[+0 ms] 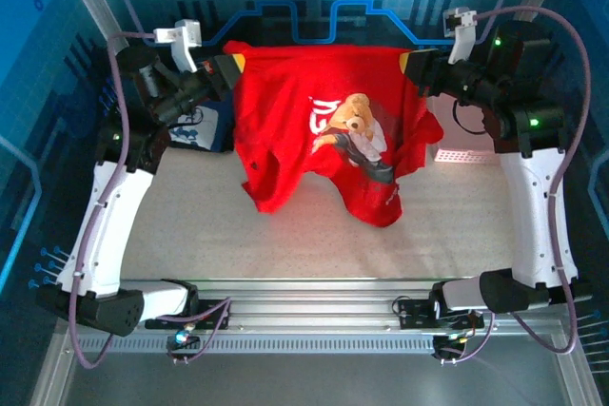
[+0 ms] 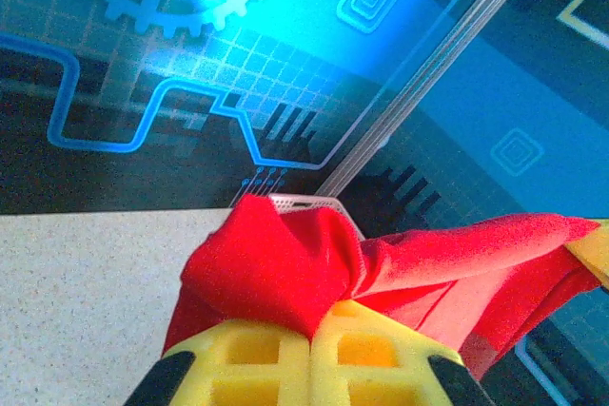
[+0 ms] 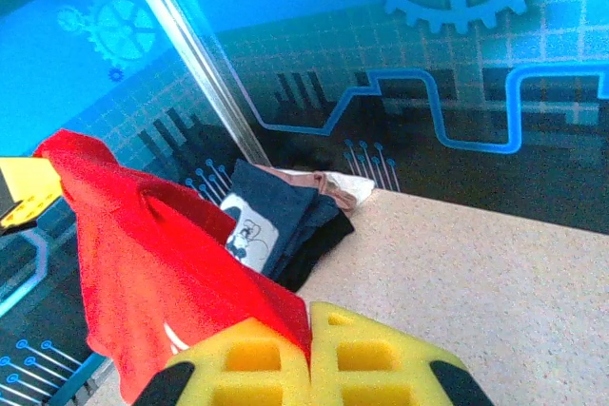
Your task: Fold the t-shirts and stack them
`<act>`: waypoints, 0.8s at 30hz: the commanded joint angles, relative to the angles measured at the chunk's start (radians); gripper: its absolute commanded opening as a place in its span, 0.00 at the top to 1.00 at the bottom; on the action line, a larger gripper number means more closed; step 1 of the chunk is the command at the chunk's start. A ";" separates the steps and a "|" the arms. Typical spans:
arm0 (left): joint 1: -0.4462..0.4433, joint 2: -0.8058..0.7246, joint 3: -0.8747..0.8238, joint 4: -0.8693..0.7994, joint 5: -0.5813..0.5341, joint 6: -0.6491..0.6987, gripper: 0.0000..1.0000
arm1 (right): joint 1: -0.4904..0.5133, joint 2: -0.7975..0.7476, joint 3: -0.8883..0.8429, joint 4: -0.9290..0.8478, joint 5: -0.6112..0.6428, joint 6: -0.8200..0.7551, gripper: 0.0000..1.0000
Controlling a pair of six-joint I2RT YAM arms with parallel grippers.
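Red t-shirt [image 1: 324, 130] held spread above the table [image 1: 285, 235] by both arms
The left gripper [image 1: 228, 68] and right gripper [image 1: 411, 62] each pinch an upper corner of the cloth, jaws clamped on it; its bear print faces up. The navy t-shirt [image 1: 203, 130] lies folded on the table, far left

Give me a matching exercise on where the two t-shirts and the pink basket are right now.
1. bright red cloth t-shirt with teddy-bear print
2. navy blue cloth t-shirt with cartoon print
3. pink plastic lattice basket

A. on the speckled table, right side, by the right arm
B. hanging between the left gripper and the right gripper
C. on a pile at the table's left side

Pairs: 1-B, 2-C, 3-A.
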 commanded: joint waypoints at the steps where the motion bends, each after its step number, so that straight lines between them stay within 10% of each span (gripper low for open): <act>1: 0.067 0.035 -0.004 0.031 -0.195 0.014 1.00 | -0.100 0.055 0.074 -0.004 0.202 0.006 1.00; 17: 0.165 0.250 0.401 -0.002 -0.115 0.097 1.00 | -0.102 0.426 0.564 0.033 0.173 0.042 1.00; 24: 0.180 0.107 0.209 -0.005 -0.072 0.157 1.00 | -0.060 0.278 0.289 -0.009 0.180 -0.025 1.00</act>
